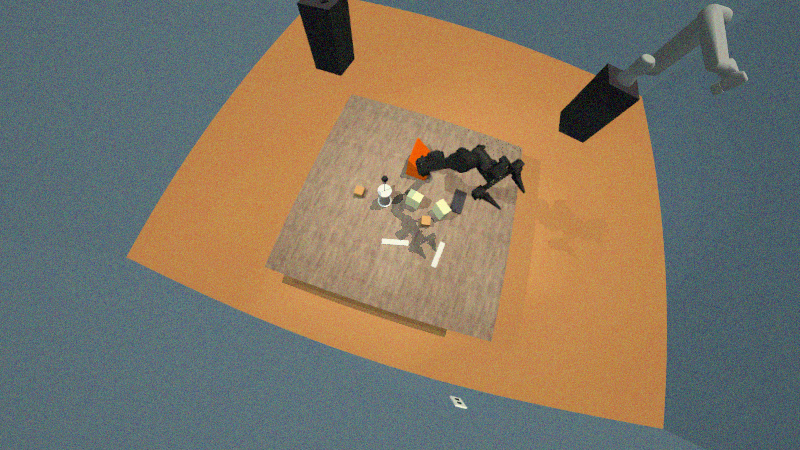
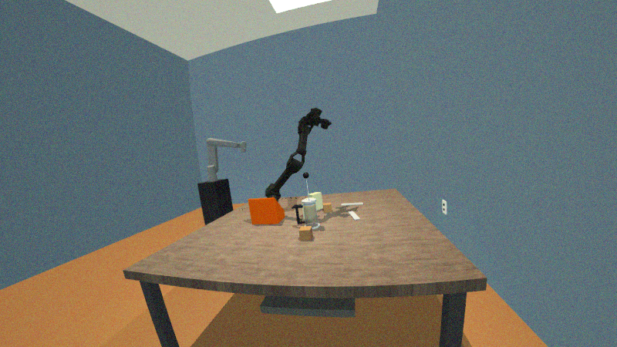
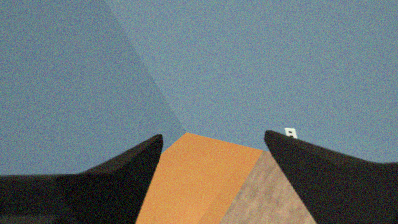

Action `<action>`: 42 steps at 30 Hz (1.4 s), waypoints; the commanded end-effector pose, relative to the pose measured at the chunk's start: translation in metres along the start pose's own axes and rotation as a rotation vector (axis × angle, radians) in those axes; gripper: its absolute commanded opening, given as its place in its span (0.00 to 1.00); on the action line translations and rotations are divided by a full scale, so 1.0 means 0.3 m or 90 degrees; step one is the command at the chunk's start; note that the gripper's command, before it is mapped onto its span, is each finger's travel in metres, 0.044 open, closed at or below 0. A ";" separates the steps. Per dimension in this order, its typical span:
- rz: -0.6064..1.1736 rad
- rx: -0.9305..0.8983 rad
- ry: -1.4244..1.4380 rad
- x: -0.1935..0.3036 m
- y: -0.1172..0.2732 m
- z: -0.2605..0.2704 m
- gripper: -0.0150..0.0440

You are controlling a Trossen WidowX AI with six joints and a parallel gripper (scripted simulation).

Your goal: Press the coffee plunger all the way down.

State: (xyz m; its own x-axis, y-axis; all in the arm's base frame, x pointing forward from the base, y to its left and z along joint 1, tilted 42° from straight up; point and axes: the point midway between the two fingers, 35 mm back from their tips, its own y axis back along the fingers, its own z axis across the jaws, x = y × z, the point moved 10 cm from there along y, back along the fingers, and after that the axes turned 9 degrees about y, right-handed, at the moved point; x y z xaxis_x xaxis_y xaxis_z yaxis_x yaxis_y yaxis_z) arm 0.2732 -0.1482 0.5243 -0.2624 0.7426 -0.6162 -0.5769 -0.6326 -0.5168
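Note:
The coffee press (image 1: 384, 191) (image 2: 309, 212) stands upright on the table, a clear cylinder with a white lid and a black handle (image 2: 296, 214). Its black plunger knob (image 1: 384, 179) (image 2: 305, 175) stands high above the lid on a thin rod, so the plunger is up. My gripper (image 1: 511, 200) (image 3: 213, 137) is open with nothing between its fingers. It is high above the table and well away from the press, to the right of it in the top view. The press is not in the wrist view.
An orange wedge-like block (image 2: 264, 211) stands near the arm's base. Pale green blocks (image 1: 414, 199) (image 1: 441, 209) and a small orange cube (image 1: 426, 221) lie right of the press; another cube (image 1: 359, 191) (image 2: 305, 234) lies on its other side. A dark slab (image 1: 458, 201) and white strips (image 1: 394, 242) (image 1: 438, 254) also lie there.

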 end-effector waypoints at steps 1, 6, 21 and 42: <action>-0.030 -0.003 0.083 -0.005 0.054 0.164 1.00; -0.091 -0.004 0.227 0.011 0.141 0.378 1.00; -0.154 0.030 0.662 0.323 0.155 0.838 1.00; 0.213 0.246 0.991 0.725 -0.241 0.479 1.00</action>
State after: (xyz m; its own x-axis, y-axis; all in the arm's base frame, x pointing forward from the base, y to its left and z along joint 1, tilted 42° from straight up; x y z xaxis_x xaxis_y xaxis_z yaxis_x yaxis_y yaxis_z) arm 0.1051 0.0854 0.5370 0.5558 -0.3846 -0.7370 -0.8006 -0.4865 -0.3498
